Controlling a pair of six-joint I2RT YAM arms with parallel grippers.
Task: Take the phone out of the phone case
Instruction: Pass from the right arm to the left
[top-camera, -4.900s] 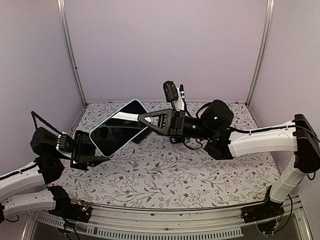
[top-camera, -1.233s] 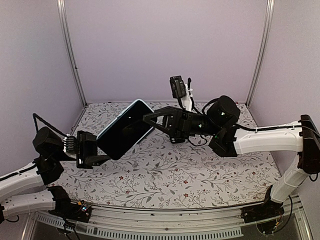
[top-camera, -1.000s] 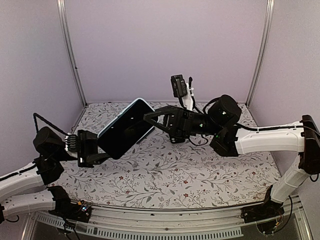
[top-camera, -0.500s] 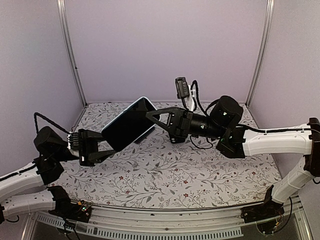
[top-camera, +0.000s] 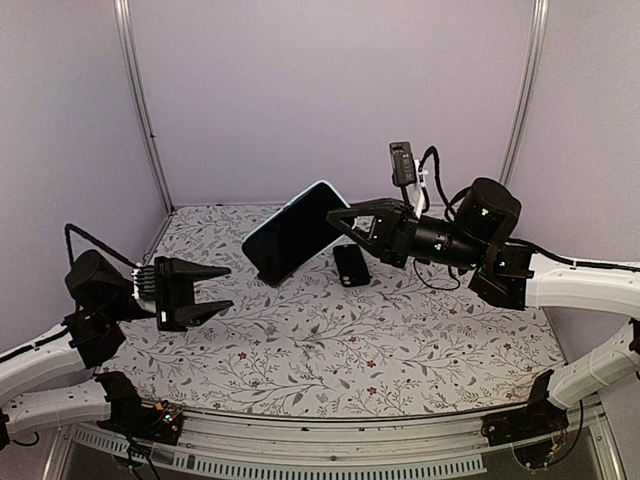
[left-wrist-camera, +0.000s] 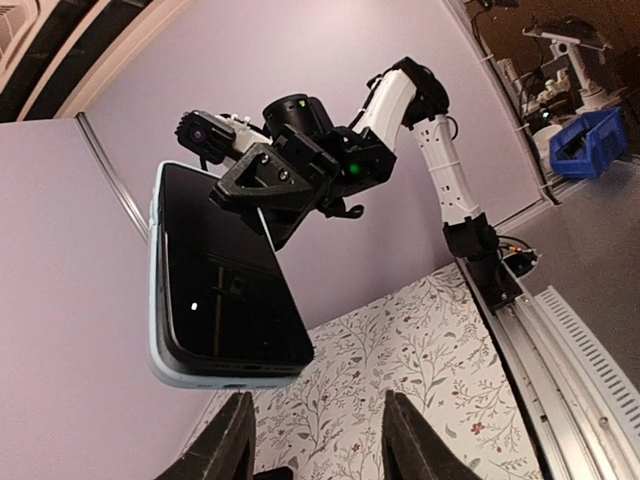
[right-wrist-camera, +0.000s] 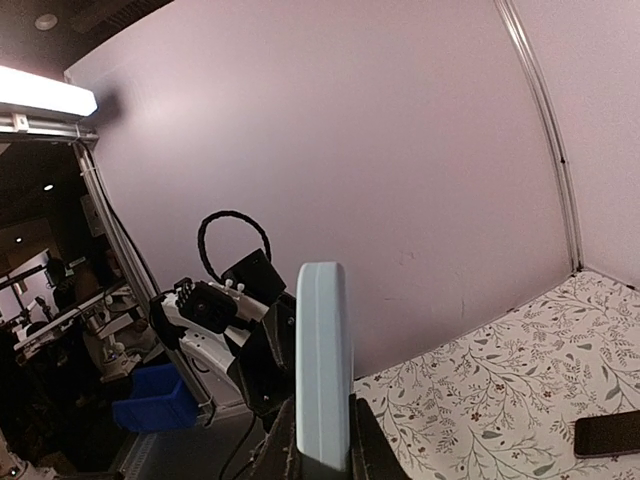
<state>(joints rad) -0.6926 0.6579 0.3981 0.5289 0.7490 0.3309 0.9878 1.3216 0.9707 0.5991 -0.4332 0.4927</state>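
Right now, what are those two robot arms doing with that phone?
The right arm's tool is holding the phone up in the air over the table, pinched at one end. The phone sits in its light blue case, so it is not out yet. The left arm's tool is open and empty, apart from the phone. A small dark flat thing lies on the table.

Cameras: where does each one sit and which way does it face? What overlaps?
Top external: above and behind the bases, looking down at the table; left arm and right arm show, left pincer open, right pincer shut on the cased phone.
Left wrist: looks past its own fingers, upward at the phone and right arm.
Right wrist: sees the phone edge-on between its own fingers, left arm beyond.
Shared: all three see the phone.
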